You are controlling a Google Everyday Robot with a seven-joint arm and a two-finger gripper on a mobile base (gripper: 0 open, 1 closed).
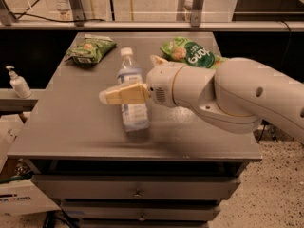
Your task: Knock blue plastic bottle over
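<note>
The blue plastic bottle [134,116], clear with a white cap and pale label, is on the grey table [71,127] near the middle. It is tipped over backwards, with its cap pointing to the table's far side and its base toward the front. I cannot tell if it lies fully flat. My gripper [129,79] reaches in from the right on a thick white arm. One cream finger [122,95] crosses in front of the bottle's middle and the other [157,60] sticks up behind and to the right. The fingers are apart and hold nothing.
Two green chip bags lie at the back of the table, one on the left [90,49] and one on the right [190,53]. A small white pump bottle [18,82] stands on a ledge to the left. Drawers are below the table front.
</note>
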